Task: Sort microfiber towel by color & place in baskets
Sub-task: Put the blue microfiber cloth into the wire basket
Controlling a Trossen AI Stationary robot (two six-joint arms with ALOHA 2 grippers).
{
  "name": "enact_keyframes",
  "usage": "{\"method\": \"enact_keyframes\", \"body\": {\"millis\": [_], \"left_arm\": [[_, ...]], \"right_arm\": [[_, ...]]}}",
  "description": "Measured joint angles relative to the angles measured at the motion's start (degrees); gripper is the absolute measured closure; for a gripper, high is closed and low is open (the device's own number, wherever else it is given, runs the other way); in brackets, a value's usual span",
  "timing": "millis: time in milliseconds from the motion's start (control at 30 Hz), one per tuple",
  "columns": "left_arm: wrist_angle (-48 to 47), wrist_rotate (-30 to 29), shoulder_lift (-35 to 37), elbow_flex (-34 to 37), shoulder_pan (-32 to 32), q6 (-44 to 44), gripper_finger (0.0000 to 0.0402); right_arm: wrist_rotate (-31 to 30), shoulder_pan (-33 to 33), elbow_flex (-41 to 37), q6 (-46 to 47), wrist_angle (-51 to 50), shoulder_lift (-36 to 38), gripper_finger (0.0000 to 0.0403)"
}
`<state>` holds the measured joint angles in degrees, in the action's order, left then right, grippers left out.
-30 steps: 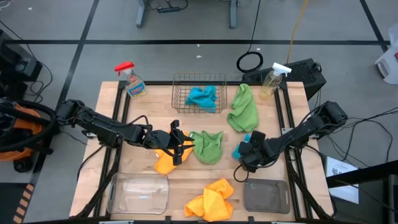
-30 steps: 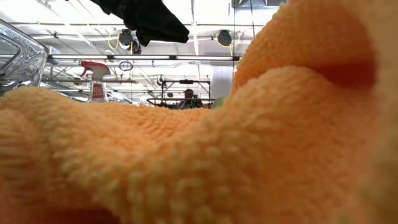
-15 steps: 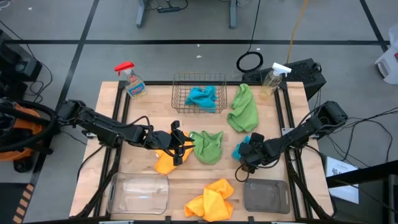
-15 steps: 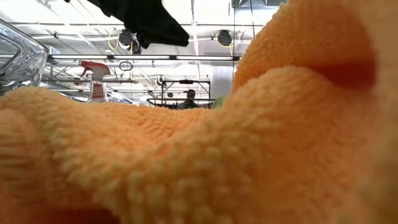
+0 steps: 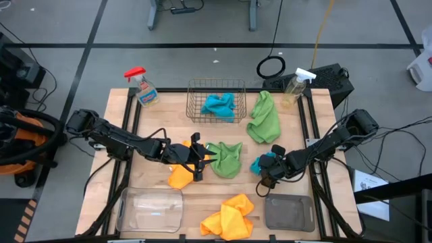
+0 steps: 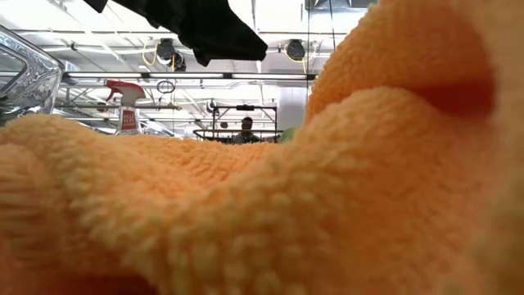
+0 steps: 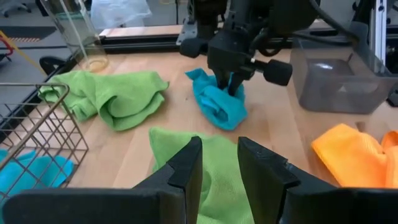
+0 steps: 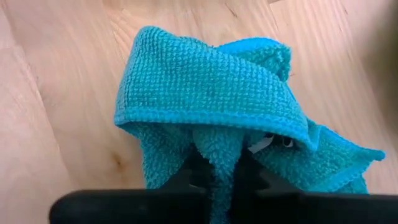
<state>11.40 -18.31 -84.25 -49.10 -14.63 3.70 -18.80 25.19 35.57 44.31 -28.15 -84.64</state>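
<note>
A teal towel (image 5: 259, 163) lies crumpled on the wood at the table's right, and my right gripper (image 5: 265, 167) is shut on it. My left gripper (image 5: 200, 156) hovers open mid-table, between an orange towel (image 5: 178, 173) and a green towel (image 5: 227, 159); its fingers (image 7: 186, 163) stand over the green towel's edge with nothing between them. A second green towel (image 5: 263, 117) lies at the far right. Another teal towel (image 5: 219, 104) sits inside the wire basket (image 5: 196, 91). A second orange towel (image 5: 228, 217) lies at the near edge and fills the low view (image 6: 246, 205). My right gripper pinches a raised fold of the teal towel (image 8: 219, 146) between its two fingers. The fingers slant down from above and from the table's right (image 7: 229, 79). The rest of the towel lies slack on the table around the fingers (image 7: 219, 109).
A clear bin (image 5: 150, 210) stands at the near left and a dark grey bin (image 5: 289, 212) at the near right, close to my right gripper. Two spray bottles (image 5: 144, 90) (image 5: 295, 86) stand along the far edge beside the wire basket.
My right gripper has shut on the teal towel, gathering a fold of it where it lies. My left gripper has shifted a little toward the table's right, closer to the middle green towel.
</note>
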Motion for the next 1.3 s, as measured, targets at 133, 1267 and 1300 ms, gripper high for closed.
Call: {"method": "enact_keyframes", "body": {"millis": [133,1267,1300], "left_arm": [[0.28,0.02,0.0,0.0,0.0,0.3,0.0293],[20.37,-1.36,-8.3,-0.02,0.41,2.38,0.015],[21.91,-1.4,-8.91,-0.02,0.58,2.05,0.0148]], "right_arm": [[-1.67,0.02,0.12,-0.16,0.56,0.18,0.0389],[-20.54,-2.46,1.66,-30.43,31.94,20.04,0.0395],[-20.7,-2.9,1.66,-31.37,33.55,20.04,0.0395]]}}
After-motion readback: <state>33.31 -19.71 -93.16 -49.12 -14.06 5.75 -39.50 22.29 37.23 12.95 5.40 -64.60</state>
